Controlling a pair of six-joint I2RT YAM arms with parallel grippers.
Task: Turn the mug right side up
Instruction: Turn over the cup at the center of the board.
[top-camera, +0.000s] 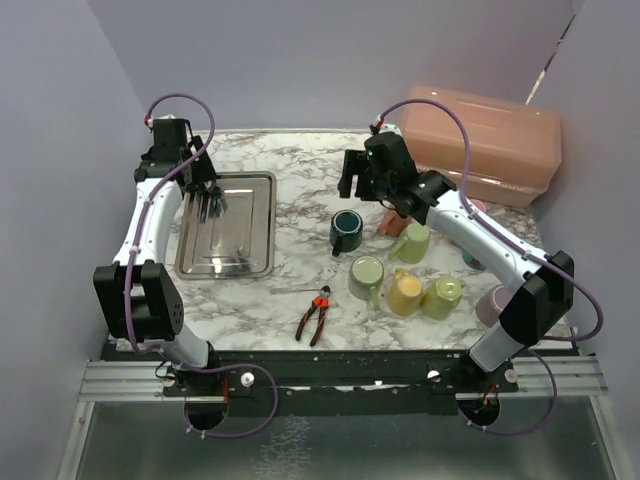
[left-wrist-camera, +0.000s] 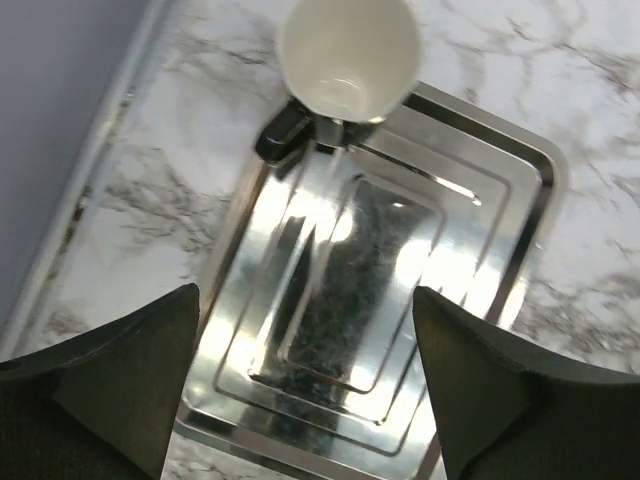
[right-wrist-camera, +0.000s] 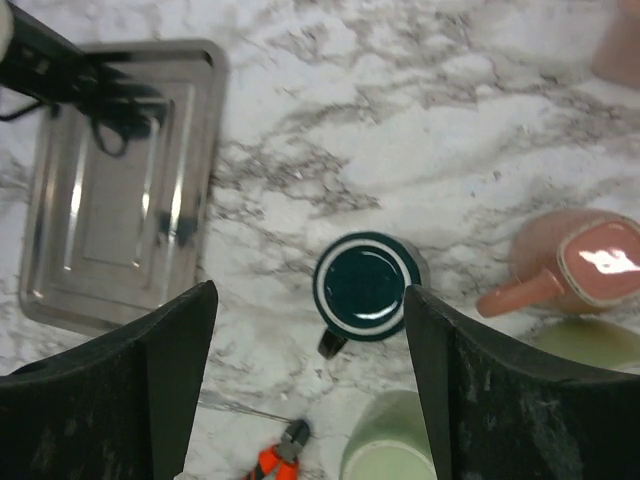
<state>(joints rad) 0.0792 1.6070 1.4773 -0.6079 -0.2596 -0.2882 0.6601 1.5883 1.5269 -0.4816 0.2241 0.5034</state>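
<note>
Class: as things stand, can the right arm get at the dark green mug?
Probably yes. The right gripper hangs above the dark green mug, jaws wide, nothing between them; the pink mug and pale green mug lie apart from it.

mug (right-wrist-camera: 362, 285) dark teal | table (top-camera: 300, 160) white marble — grey veins | tray (top-camera: 240, 240) silver | box (top-camera: 490, 135) pink

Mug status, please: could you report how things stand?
Left pincer, right pincer open, empty. Dark green mug upside down below right. Pink mug lying beside, apart.
</note>
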